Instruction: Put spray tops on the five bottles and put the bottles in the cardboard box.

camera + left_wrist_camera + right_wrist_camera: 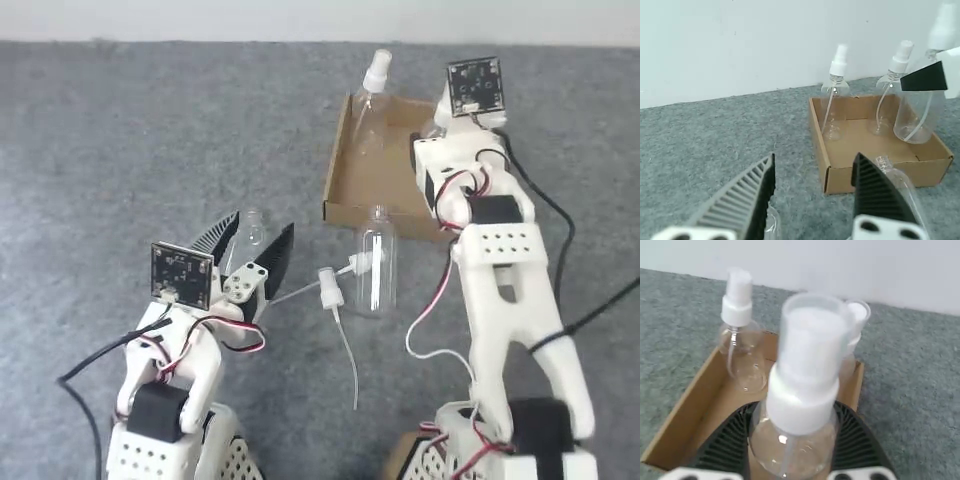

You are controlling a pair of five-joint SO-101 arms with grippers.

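The cardboard box (340, 165) sits at the back of the table. A clear bottle with a white spray top (372, 95) stands in its far corner, and a second capped bottle (892, 95) stands beside it. My right gripper (792, 437) is over the box, shut on a third capped bottle (800, 390). An uncapped bottle (377, 270) is just outside the box's near wall. Two loose spray tops (330, 288) (362, 262) lie beside it. My left gripper (248, 242) is open, with another uncapped bottle (250, 228) on the carpet below it.
Grey carpet (120, 150) covers the table, with open room on the left. A white wall (740, 40) runs behind the box. The loose tops' thin tubes (350, 360) trail across the carpet between the two arms.
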